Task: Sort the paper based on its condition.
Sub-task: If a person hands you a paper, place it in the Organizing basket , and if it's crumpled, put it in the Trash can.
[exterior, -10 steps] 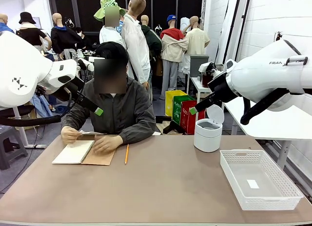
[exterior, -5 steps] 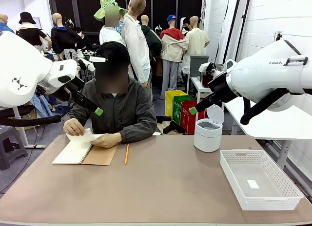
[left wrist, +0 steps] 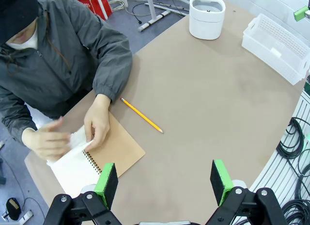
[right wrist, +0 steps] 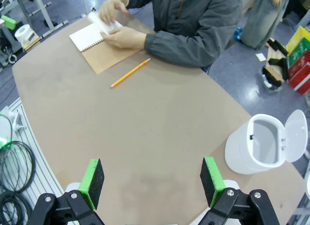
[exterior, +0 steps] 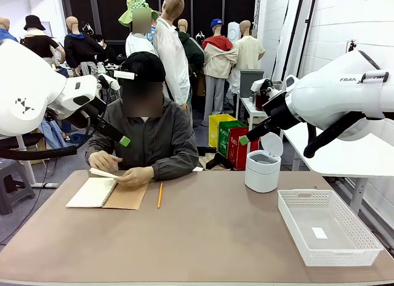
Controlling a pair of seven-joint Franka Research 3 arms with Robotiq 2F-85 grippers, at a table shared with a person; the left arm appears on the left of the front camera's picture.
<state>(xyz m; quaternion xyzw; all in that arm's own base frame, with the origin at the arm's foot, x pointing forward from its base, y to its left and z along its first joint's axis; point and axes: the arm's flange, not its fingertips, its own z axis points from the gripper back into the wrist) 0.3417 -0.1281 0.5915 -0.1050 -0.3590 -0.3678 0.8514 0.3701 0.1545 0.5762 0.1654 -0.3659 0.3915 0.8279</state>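
1. Two grippers up close: left gripper point(left wrist: 163, 180) and right gripper point(right wrist: 151, 180) both hang wide open and empty, well short of the spiral notebook point(exterior: 101, 192).
2. One white basket point(exterior: 289, 221) and one open-lidded bin point(exterior: 262, 171) sit well right of the notebook. One pencil point(exterior: 159, 194) lies just beside it.
3. One paper sheet point(exterior: 103, 173) is pinched in the person's hands point(exterior: 134, 177) over the notebook's far edge.
4. The risk: a thin sheet could slip or crumple at handover, which would muddle its condition.

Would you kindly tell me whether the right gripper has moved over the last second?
No. The right gripper stays in the same spot in the front view, above and to the left of the white bin, with its jaws open.
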